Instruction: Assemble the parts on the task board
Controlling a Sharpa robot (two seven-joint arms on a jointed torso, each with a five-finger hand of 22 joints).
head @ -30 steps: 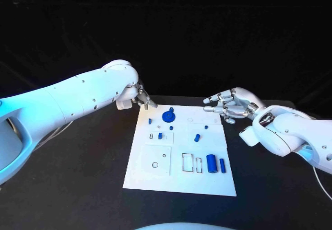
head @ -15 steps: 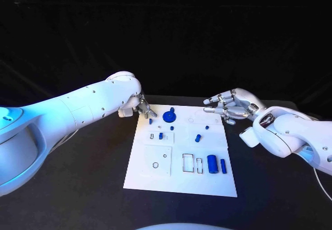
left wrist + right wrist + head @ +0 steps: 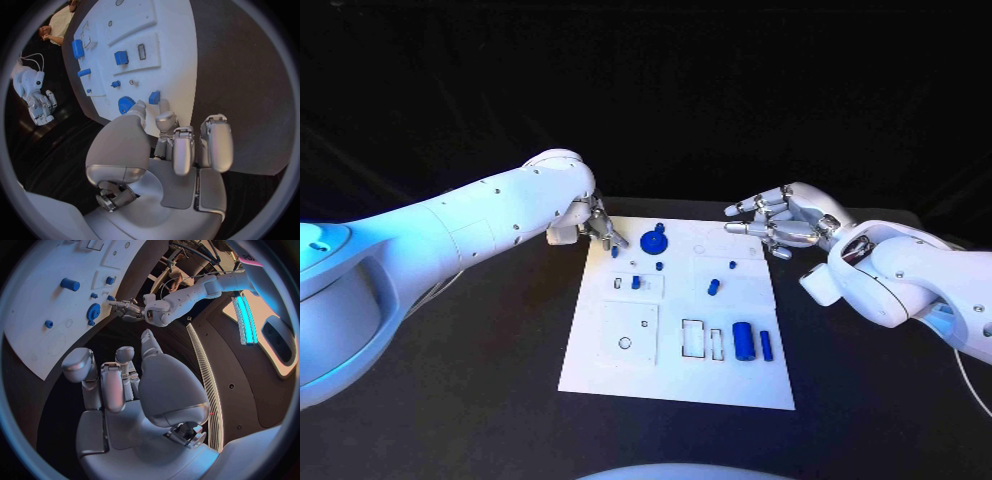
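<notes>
— Silver left hand sits at the task board far corner, fingertips at a small blue part; I cannot tell whether it pinches it.

— Right hand?

— Fingers loosely curled, empty, hovering off the opposite far corner. Blue gear lies between them.

White board on a black bench. Blue parts: a round gear, a thick cylinder with a thinner bar beside it, a small block, a short peg. Dark outlines around rectangular slots on the board. White arms, tinted pale blue on the left arm. Silver hands, left hand and right hand, with silver fingers.
</notes>
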